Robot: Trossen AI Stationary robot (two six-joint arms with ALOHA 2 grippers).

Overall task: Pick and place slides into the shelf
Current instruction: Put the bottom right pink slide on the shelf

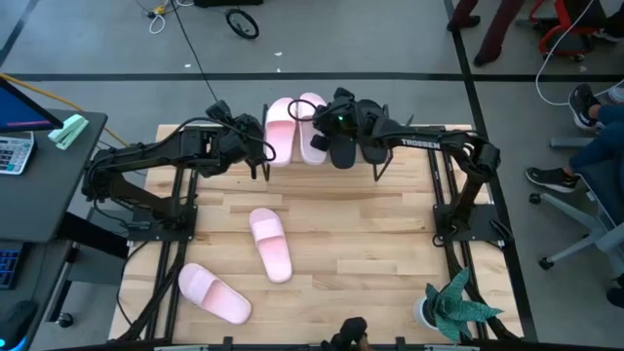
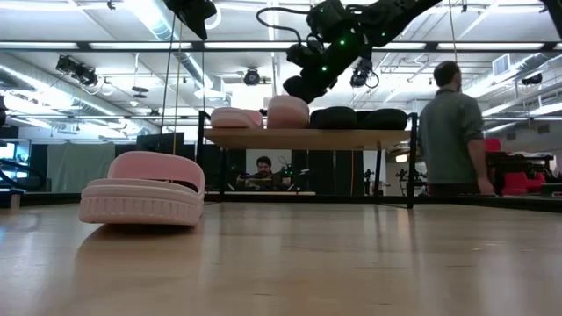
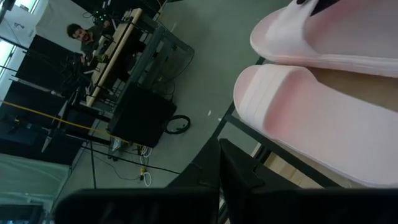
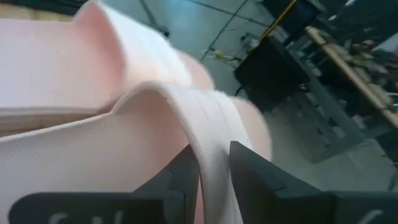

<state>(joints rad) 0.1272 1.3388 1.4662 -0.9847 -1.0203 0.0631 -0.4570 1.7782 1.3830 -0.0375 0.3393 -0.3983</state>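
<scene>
The shelf (image 1: 322, 156) stands at the table's far edge. On its top board (image 2: 307, 138) rest two pink slides (image 1: 280, 132) (image 1: 312, 127) and two black slides (image 1: 359, 148) (image 2: 351, 118). My right gripper (image 1: 325, 122) (image 4: 214, 168) is over the right-hand pink slide (image 2: 288, 111), partly open around its strap. My left gripper (image 1: 259, 148) (image 3: 219, 163) hovers shut by the shelf's left end, beside the left pink slide (image 3: 323, 124). Two more pink slides (image 1: 271, 244) (image 1: 213, 292) lie sole-down on the table. My right gripper has the wide strap (image 4: 205, 118) of the right-hand pink slide between its two fingers (image 4: 249, 168), at the strap's edge. It comes slanting down from the table's right. The slide's sole sits on the shelf's top board (image 2: 307, 138) next to the other pink slide.
A potted plant (image 1: 453, 307) stands at the table's near right corner. Black frame rails (image 1: 185, 205) (image 1: 444, 205) run along both table sides. A person (image 2: 452, 132) stands behind the table, and another sits farther back (image 2: 263, 171). Bare wood lies in the table's middle (image 1: 370, 244).
</scene>
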